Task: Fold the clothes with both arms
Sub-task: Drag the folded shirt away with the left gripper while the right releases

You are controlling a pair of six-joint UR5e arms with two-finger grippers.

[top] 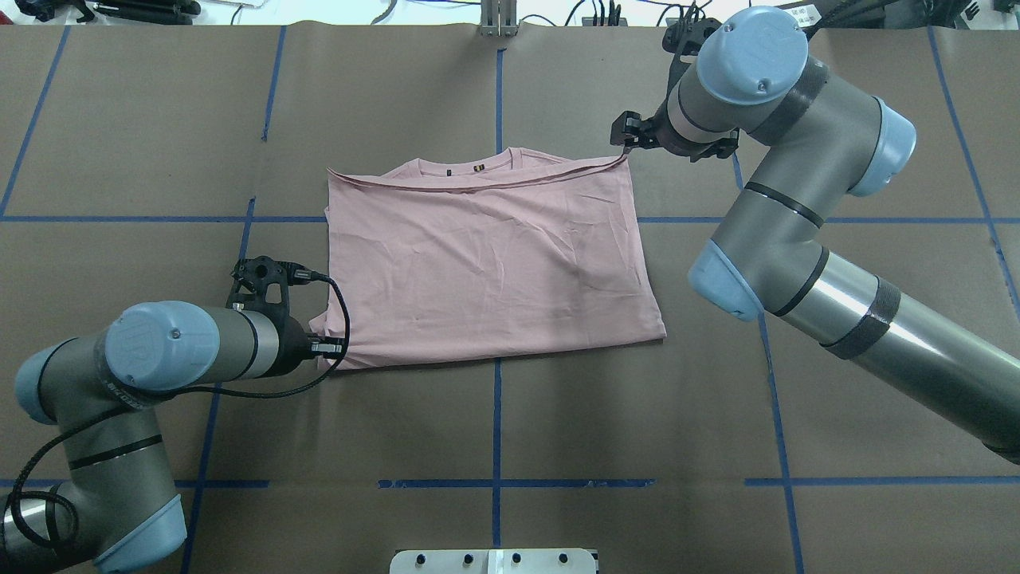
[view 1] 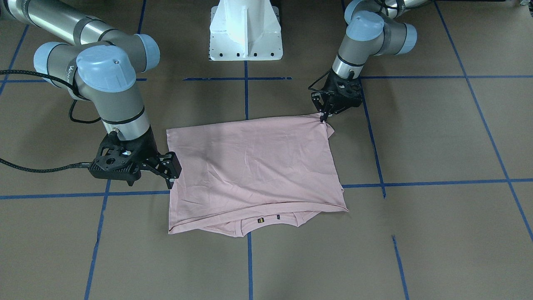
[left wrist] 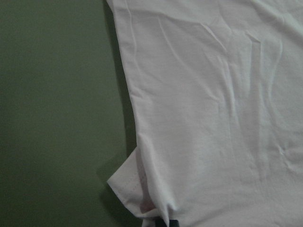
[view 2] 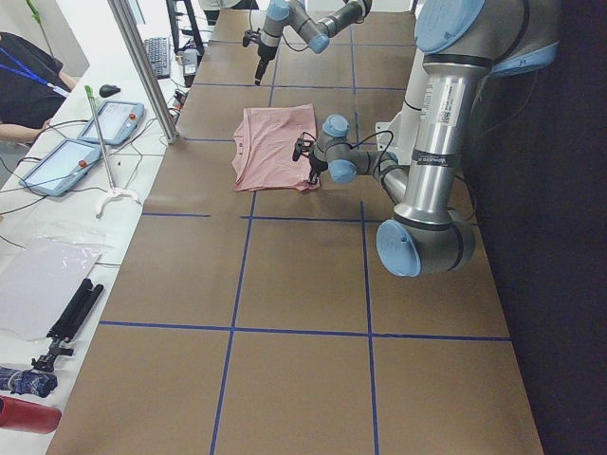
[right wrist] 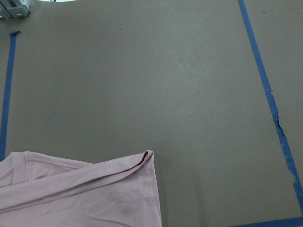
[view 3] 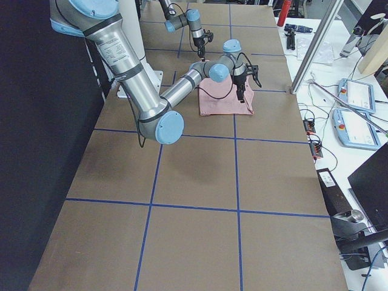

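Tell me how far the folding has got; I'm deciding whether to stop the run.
Done: the shirt lies folded over once, its edge near the collar. In hand: the left end effector seems to pinch a near corner; the right end effector hovers by the far corner. Left: at least one more fold, probably crosswise.

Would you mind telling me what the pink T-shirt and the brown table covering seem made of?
T-shirt: likely thin matte knit jersey, going by fine creases and limp drape. Table covering: seemingly matte brown paper or card, flat and taped in blue.
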